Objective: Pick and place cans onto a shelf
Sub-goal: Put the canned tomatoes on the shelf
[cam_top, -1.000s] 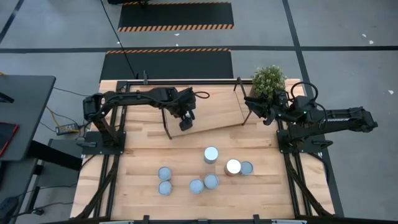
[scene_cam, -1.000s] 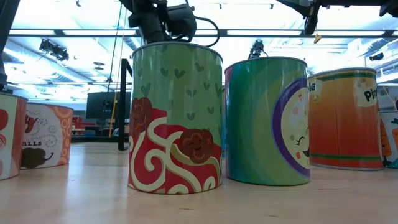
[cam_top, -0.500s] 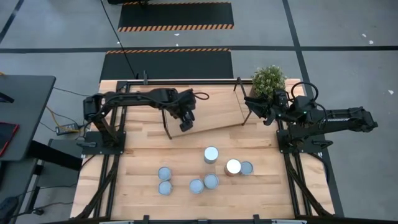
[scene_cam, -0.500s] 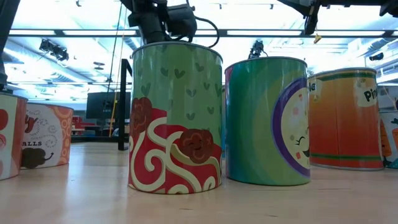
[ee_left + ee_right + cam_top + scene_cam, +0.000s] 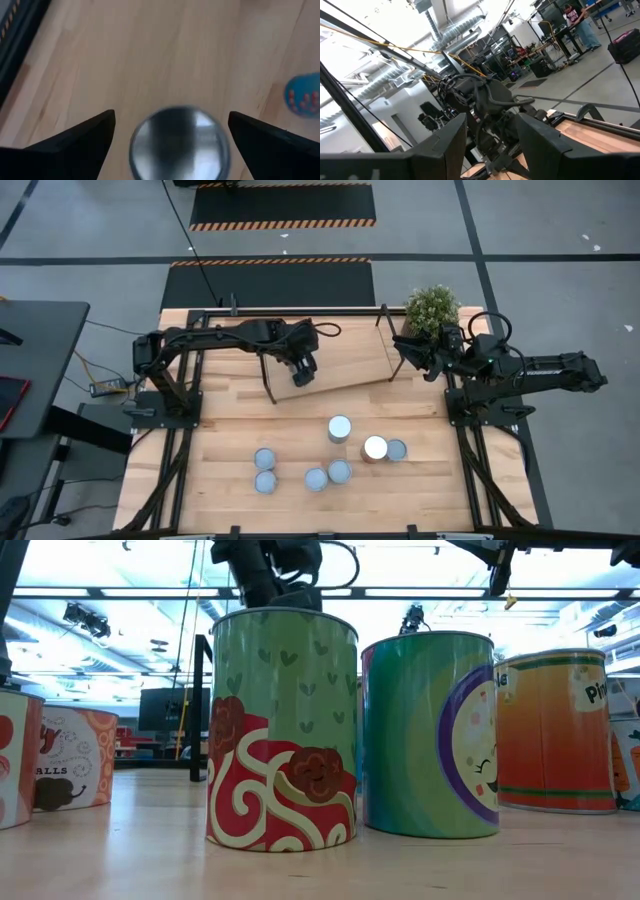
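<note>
Your left gripper (image 5: 170, 145) hangs over the shelf (image 5: 340, 355), fingers (image 5: 75, 140) spread wide, released, a silvery-topped can (image 5: 179, 142) centred between them, untouched.

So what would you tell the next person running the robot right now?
Left gripper: open, over the shelf, with its fingers either side of one can, not touching it.
Right gripper: open, idle by the shelf's right end.
Done: that one can seems to be set on the shelf.
Left: seven cans on the table.
</note>
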You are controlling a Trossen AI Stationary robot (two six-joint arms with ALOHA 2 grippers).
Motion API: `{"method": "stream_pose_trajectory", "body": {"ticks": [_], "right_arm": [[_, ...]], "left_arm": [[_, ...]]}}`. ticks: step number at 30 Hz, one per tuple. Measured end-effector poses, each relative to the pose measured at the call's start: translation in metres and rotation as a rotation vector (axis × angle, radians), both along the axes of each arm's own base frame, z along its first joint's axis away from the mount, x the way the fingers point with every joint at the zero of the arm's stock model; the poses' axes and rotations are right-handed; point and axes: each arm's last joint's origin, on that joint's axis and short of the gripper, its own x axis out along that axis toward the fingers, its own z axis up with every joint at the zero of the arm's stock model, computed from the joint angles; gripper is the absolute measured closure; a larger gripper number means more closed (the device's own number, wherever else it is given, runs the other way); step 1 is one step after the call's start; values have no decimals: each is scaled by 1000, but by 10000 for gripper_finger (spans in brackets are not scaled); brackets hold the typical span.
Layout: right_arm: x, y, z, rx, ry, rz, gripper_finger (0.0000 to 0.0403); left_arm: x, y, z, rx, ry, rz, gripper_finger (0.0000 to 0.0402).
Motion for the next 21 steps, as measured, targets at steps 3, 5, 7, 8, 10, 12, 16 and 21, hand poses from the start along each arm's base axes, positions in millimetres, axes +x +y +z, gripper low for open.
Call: {"method": "stream_pose_trajectory", "body": {"ticks": [3, 5, 7, 8, 10, 12, 16, 21], "right_arm": [[0, 0, 0, -1, 0, -1, 222], [0, 0, 0, -2, 1, -1, 222], [0, 0, 0, -2, 1, -2, 222], [0, 0, 0, -1, 1, -6, 222], [0, 0, 0, 1, 1, -16, 222], [0, -1, 0, 0, 2, -20, 222], [0, -1, 0, -5, 3, -21, 222], [0, -1, 1, -5, -4, -22, 222]], "left_arm": [[3, -3, 2, 13, -29, -3, 8], [6, -6, 3, 55, -45, 14, 8], [8, -9, 4, 113, -53, 28, 8], [9, -11, 5, 140, -57, 33, 8], [10, -15, 5, 171, -56, 37, 8], [13, -17, 2, 174, -46, 34, 8], [13, -17, -9, 168, 13, 57, 8], [9, -17, -16, 182, 89, 72, 8]]}}
